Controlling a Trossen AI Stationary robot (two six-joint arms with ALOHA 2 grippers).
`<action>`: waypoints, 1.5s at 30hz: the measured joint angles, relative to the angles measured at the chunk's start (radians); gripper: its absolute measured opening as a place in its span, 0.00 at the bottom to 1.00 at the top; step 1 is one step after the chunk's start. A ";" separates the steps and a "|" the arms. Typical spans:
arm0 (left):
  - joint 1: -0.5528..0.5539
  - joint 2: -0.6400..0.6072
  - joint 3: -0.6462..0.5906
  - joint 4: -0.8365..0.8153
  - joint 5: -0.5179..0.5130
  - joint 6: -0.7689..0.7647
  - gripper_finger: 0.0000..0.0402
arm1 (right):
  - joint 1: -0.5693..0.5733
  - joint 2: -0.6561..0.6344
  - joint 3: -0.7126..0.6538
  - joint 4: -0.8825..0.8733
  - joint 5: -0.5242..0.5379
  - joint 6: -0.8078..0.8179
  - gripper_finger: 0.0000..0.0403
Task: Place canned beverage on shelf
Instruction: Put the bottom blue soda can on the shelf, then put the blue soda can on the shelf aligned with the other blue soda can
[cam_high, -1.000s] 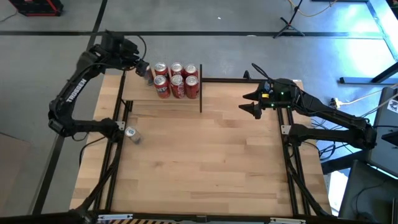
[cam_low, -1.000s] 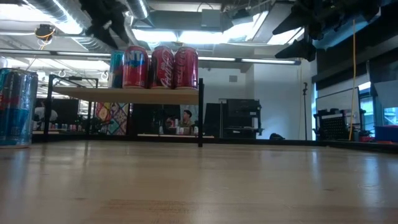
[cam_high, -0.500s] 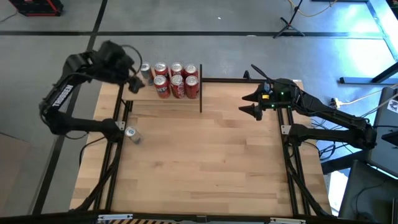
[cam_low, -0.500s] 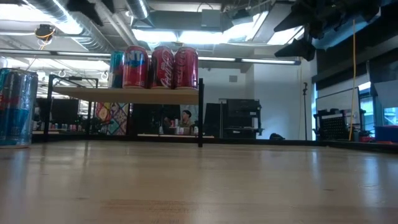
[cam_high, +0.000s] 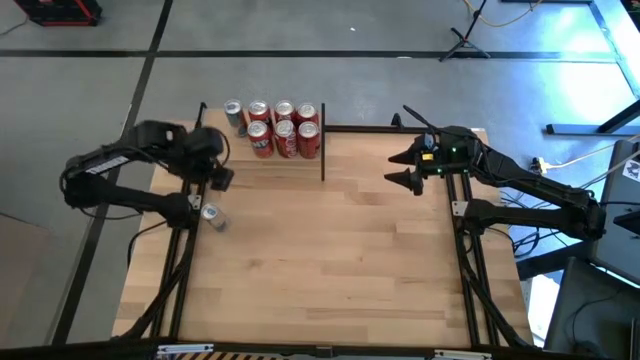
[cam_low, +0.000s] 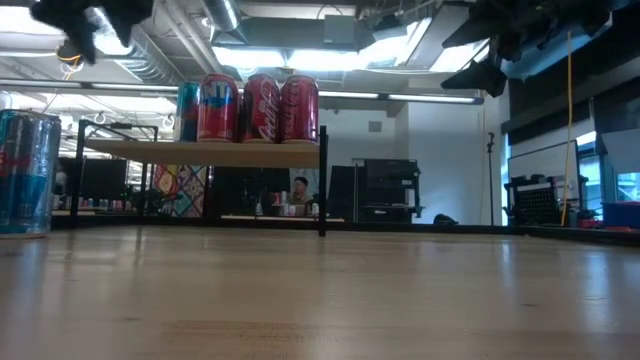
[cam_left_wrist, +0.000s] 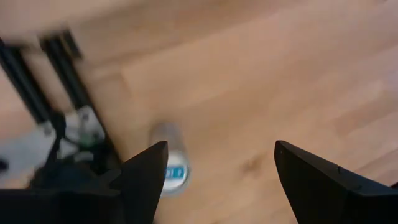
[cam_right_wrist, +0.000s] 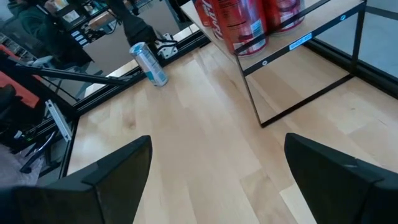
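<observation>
The shelf (cam_high: 262, 168) stands at the table's far left on thin black posts. On it stand several red cans (cam_high: 285, 130) and one slim silver-blue can (cam_high: 234, 113); they also show in the low view (cam_low: 258, 107). Another silver-blue can (cam_high: 211, 214) stands upright on the tabletop by the left edge and shows in the left wrist view (cam_left_wrist: 169, 158). My left gripper (cam_high: 220, 182) is open and empty, in the air just far of that can. My right gripper (cam_high: 400, 168) is open and empty above the table's far right.
Black frame rails (cam_high: 188, 215) run along the table's left edge beside the standing can. The bare wooden tabletop (cam_high: 330, 260) stretches through the middle and near side. The shelf's right post (cam_high: 323, 150) stands between the cans and my right gripper.
My left gripper has drawn back from the slim can at the shelf's far left corner, going toward the table's near edge and a little left, to a spot over the can on the table. The slim can stays upright on the shelf.
</observation>
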 joint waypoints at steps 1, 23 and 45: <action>-0.019 -0.004 -0.032 -0.001 0.011 -0.020 0.70 | 0.000 0.000 0.000 0.000 -0.006 0.000 0.89; -0.089 0.011 -0.425 0.082 0.079 -0.037 0.70 | 0.000 0.000 0.000 -0.007 -0.017 0.002 0.89; -0.089 -0.033 -0.295 0.014 0.060 -0.044 0.70 | 0.000 0.000 0.000 -0.007 -0.016 0.003 0.89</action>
